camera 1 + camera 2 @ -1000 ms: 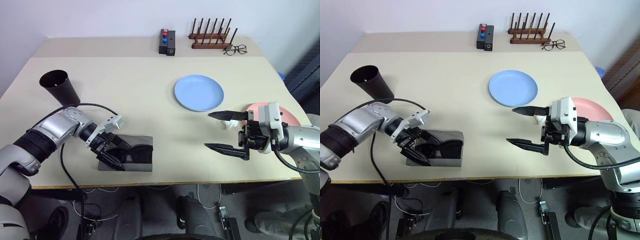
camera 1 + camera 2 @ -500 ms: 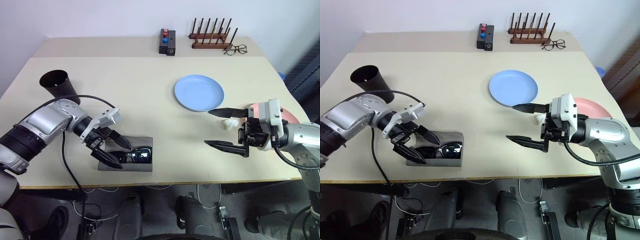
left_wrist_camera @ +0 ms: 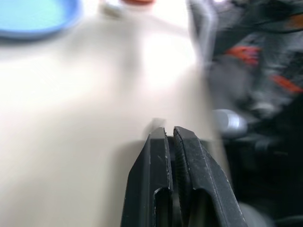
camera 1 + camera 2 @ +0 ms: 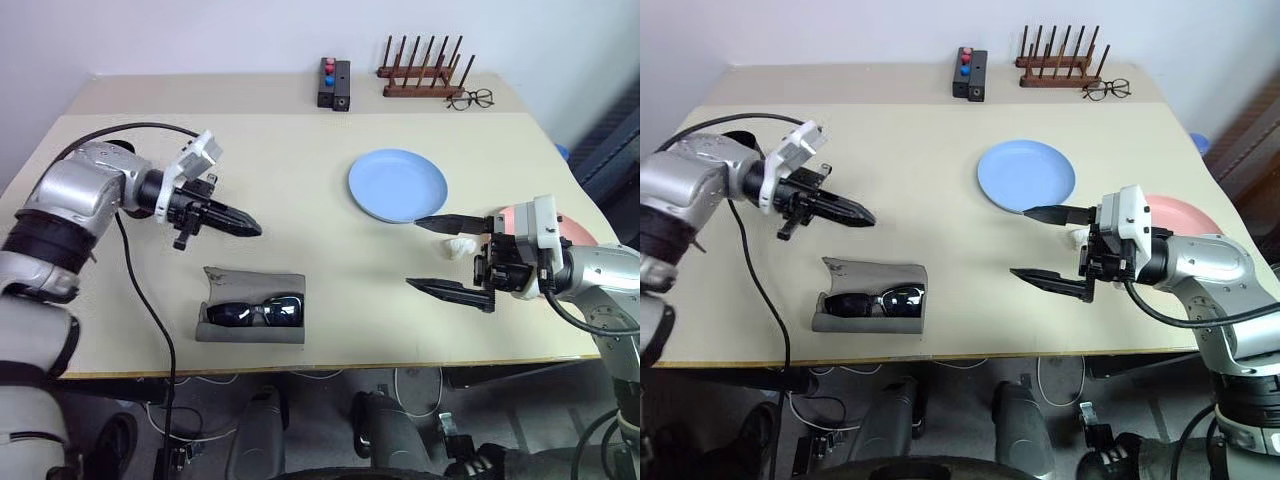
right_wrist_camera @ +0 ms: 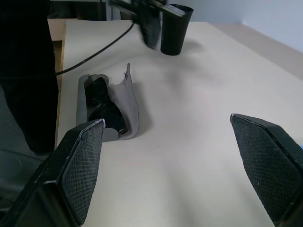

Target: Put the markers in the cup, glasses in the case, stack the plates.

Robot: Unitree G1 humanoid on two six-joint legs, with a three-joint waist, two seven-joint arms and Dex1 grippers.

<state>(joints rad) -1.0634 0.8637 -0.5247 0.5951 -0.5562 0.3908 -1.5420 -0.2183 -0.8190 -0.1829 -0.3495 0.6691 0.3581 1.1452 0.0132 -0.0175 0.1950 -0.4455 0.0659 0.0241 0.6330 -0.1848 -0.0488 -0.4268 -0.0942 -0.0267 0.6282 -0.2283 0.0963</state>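
Observation:
The grey case (image 4: 252, 322) lies open near the table's front edge, with the black glasses (image 4: 256, 310) resting inside it. My left gripper (image 4: 256, 230) hovers above the table behind the case, shut and empty, its arm covering the cup from the head views. The black cup (image 5: 175, 29) stands upright beyond the case (image 5: 129, 101) in the right wrist view. My right gripper (image 4: 432, 255) is open and empty, just in front of the pink plate (image 4: 582, 232). The light blue plate (image 4: 397, 185) lies apart, further back. The markers are out of view.
A small white crumpled thing (image 4: 458, 248) lies between my right gripper's fingers and the pink plate. At the table's back stand a black block with red and blue knobs (image 4: 334, 83), a wooden peg rack (image 4: 420, 78) and wire-framed spectacles (image 4: 470, 98).
My left gripper has left the case, risen and moved back toward the cup, and shut. The glasses stay in the case. The right arm has not moved.

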